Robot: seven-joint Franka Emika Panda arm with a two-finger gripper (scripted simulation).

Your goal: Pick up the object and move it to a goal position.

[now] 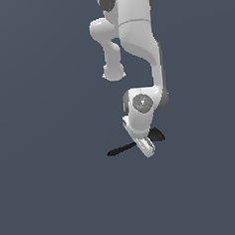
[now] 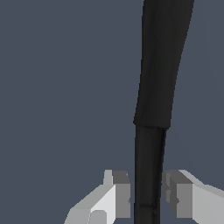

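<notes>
The object is a small black spatula (image 1: pixel 123 149). Its thin handle points to the exterior view's left and its broad head (image 1: pixel 156 134) shows to the right, behind the hand. My gripper (image 1: pixel 146 149) is down at the spatula's level, over its middle. In the wrist view the spatula (image 2: pixel 159 65) runs straight between my fingers. The gripper (image 2: pixel 148 186) has both pads open around the narrow handle, with a gap on each side. Whether the spatula rests on the floor or hangs just above it I cannot tell.
The surface is a plain dark blue-grey floor (image 1: pixel 50 194) with nothing else on it. The white arm (image 1: pixel 135 38) comes down from the top of the exterior view.
</notes>
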